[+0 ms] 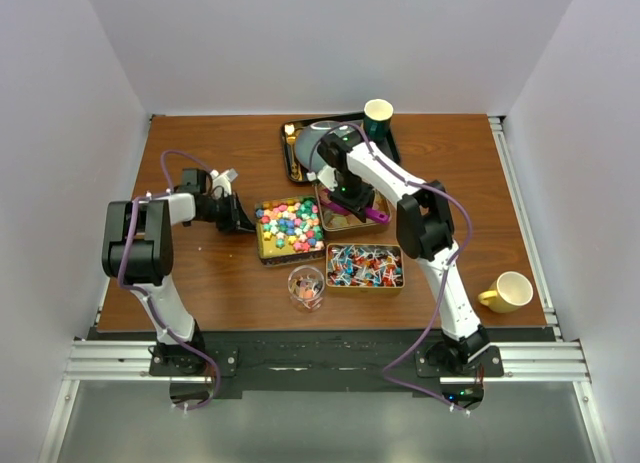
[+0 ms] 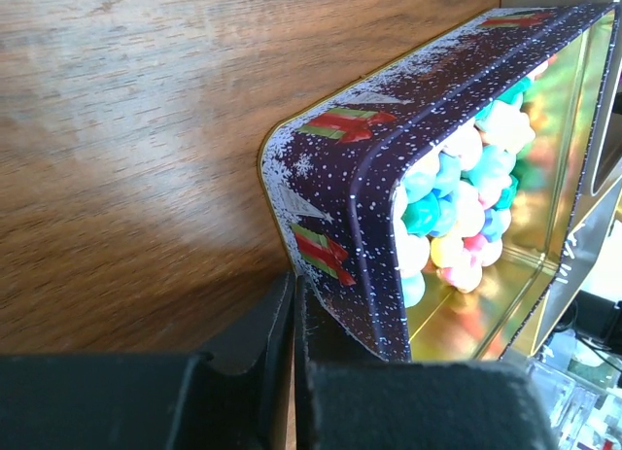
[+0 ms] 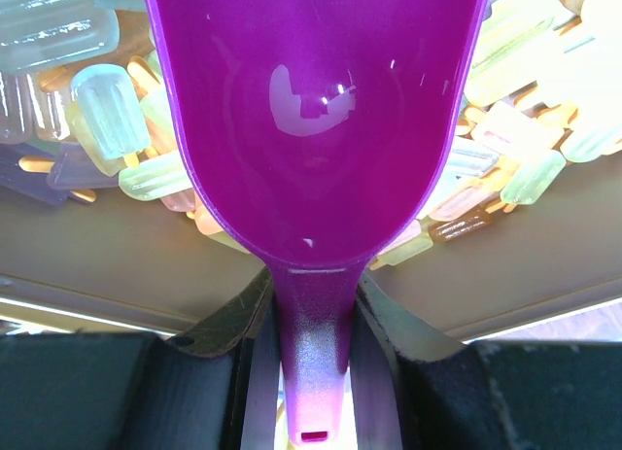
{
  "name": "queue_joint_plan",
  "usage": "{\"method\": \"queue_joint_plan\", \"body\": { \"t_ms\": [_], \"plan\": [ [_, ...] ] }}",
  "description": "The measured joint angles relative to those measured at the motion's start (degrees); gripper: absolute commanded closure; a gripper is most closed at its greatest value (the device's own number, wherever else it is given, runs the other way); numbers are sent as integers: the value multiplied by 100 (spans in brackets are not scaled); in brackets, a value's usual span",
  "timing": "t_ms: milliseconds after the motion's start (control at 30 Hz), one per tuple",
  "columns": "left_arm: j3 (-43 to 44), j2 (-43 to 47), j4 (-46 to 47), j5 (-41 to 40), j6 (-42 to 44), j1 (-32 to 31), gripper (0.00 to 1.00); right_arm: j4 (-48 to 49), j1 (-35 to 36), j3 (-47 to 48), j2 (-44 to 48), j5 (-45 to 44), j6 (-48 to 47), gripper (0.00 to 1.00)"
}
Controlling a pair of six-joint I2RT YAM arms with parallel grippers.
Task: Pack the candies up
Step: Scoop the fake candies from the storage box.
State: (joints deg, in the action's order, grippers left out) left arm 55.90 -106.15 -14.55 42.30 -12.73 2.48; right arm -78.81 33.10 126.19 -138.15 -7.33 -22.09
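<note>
The candies lie in three tins. Bright multicoloured stars [image 1: 289, 226] fill a snowy dark tin [image 2: 389, 197], and its stars [image 2: 466, 207] show past the rim. Red-blue-white wrapped pieces [image 1: 365, 266] fill the front tin. Pale popsicle-shaped gummies [image 3: 107, 110] fill the back tin under the right arm. My left gripper [image 2: 293, 294] is shut with nothing in it, low on the table against the dark tin's near corner. My right gripper [image 3: 313, 304] is shut on the handle of the purple scoop [image 3: 321, 110], whose empty bowl hangs just over the gummies.
A small glass cup [image 1: 306, 286] holding a few candies stands in front of the tins. A yellow mug [image 1: 510, 291] sits at the front right. A black tray [image 1: 297, 148] and a green cup [image 1: 378, 113] stand at the back.
</note>
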Motion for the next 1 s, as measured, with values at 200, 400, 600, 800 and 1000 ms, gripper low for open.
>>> {"method": "queue_joint_plan", "body": {
  "t_ms": [200, 400, 600, 800, 1000],
  "plan": [
    [11, 22, -57, -52, 162, 2, 73, 275, -122, -306, 157, 374, -7, 100],
    [256, 37, -396, -59, 549, 26, 61, 1272, -170, -1429, 866, 557, -48, 100],
    [656, 15, -643, 160, 737, 127, 54, 1917, -273, -2109, 1318, 734, -96, 100],
    [994, 9, -763, 269, 787, 138, 50, 2413, -428, -2492, 1808, 885, -94, 100],
    [999, 11, -778, 269, 782, 136, 51, 2614, -457, -2728, 2288, 1001, -160, 100]
  ]
}}
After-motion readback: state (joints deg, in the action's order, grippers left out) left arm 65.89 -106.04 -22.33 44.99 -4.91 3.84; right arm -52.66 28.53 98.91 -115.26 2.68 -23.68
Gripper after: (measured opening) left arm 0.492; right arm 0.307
